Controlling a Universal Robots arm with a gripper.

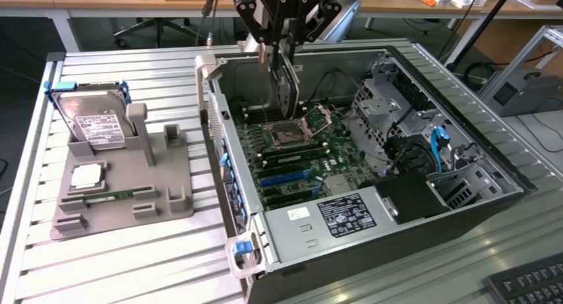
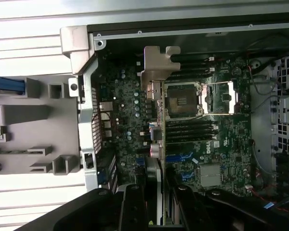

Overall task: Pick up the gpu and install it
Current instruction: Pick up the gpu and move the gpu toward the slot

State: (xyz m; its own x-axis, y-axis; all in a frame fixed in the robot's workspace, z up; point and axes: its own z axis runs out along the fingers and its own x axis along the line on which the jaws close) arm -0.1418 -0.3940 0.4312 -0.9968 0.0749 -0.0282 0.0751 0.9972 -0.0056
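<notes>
My gripper [image 1: 279,50] hangs above the open computer case [image 1: 492,205] and is shut on the gpu [image 1: 288,93]. The dark, thin card hangs on edge over the motherboard [image 1: 304,155], above the cpu socket [image 1: 289,134], and clear of the board. In the wrist view the gpu [image 2: 158,139] appears edge-on, its silver bracket [image 2: 157,62] at the end away from my gripper [image 2: 157,195]. The black fingers [image 2: 132,204] press on either side of the card. Blue expansion slots [image 1: 286,175] lie on the board nearer the case's power supply [image 1: 347,213].
A grey fixture [image 1: 167,185] stands on the slatted table at the exterior view's left, holding a silver hard drive [image 1: 97,122], a cpu chip [image 1: 86,177] and a green memory stick [image 1: 105,197]. Drive cages and cables [image 1: 431,146] crowd the case's right side. A keyboard [image 1: 528,284] lies at the bottom right.
</notes>
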